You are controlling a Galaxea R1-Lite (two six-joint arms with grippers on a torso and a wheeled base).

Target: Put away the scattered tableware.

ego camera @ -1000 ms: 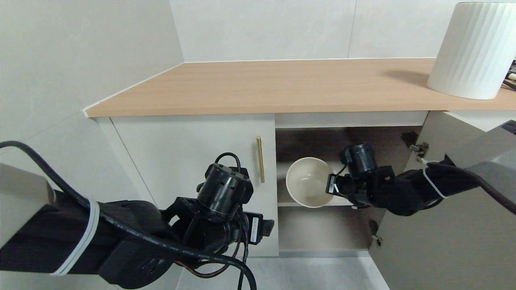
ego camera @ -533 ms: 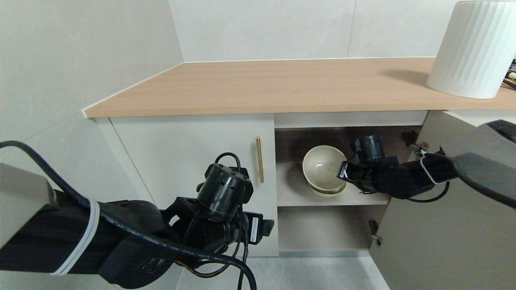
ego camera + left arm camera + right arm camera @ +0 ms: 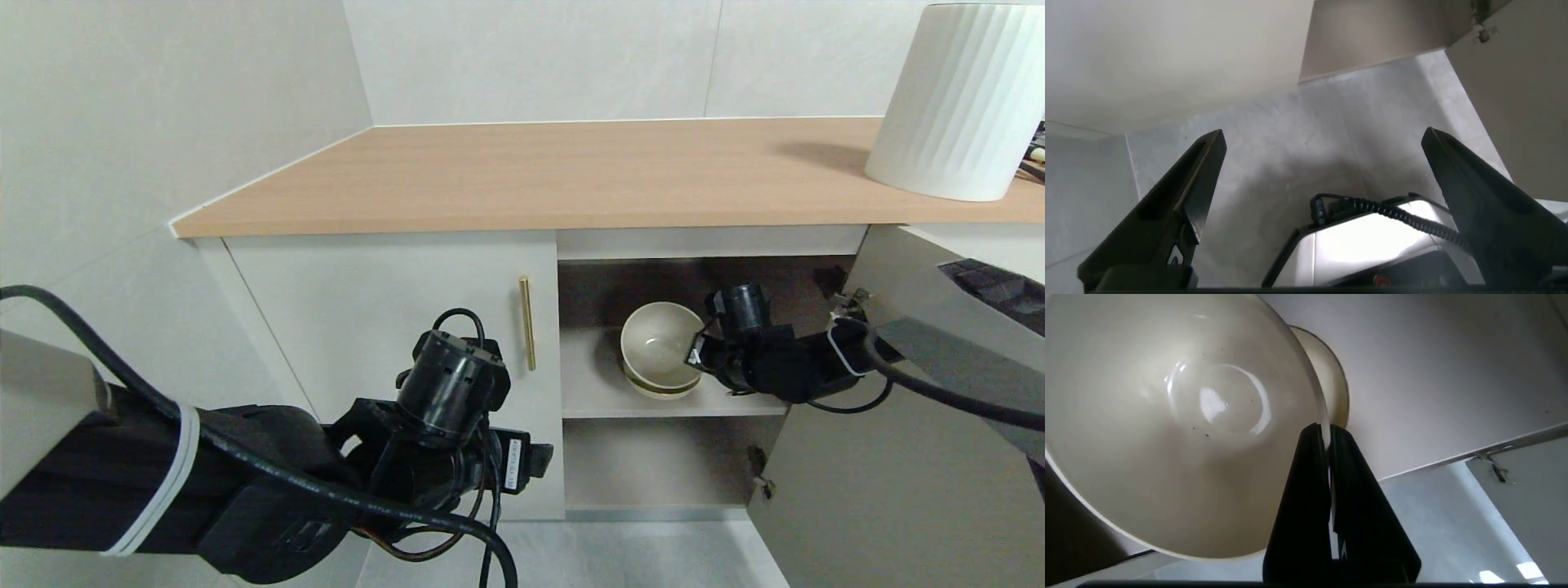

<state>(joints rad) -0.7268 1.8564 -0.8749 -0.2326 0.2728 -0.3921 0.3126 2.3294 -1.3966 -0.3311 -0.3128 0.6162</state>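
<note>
A cream bowl [image 3: 657, 347] is inside the open cabinet, just above another dish [image 3: 663, 389] that rests on the upper shelf [image 3: 592, 392]. My right gripper [image 3: 699, 353] is shut on the bowl's rim at its right side. The right wrist view has the bowl [image 3: 1184, 408] tilted, its rim pinched between the two dark fingers [image 3: 1308, 482], and the lower dish [image 3: 1333, 371] behind it. My left gripper [image 3: 1323, 155] hangs low in front of the closed left door, open and with nothing in it, over the grey floor.
The cabinet's right door [image 3: 898, 425] stands swung open at the right. The closed left door carries a gold handle [image 3: 527, 323]. A wooden countertop [image 3: 571, 175] runs above, with a white ribbed container [image 3: 955, 102] at its right end. The lower shelf [image 3: 653, 474] is bare.
My right gripper has carried the bowl from outside the cabinet front into the cabinet and down toward the dish on the upper shelf. The left arm has stayed in place.
</note>
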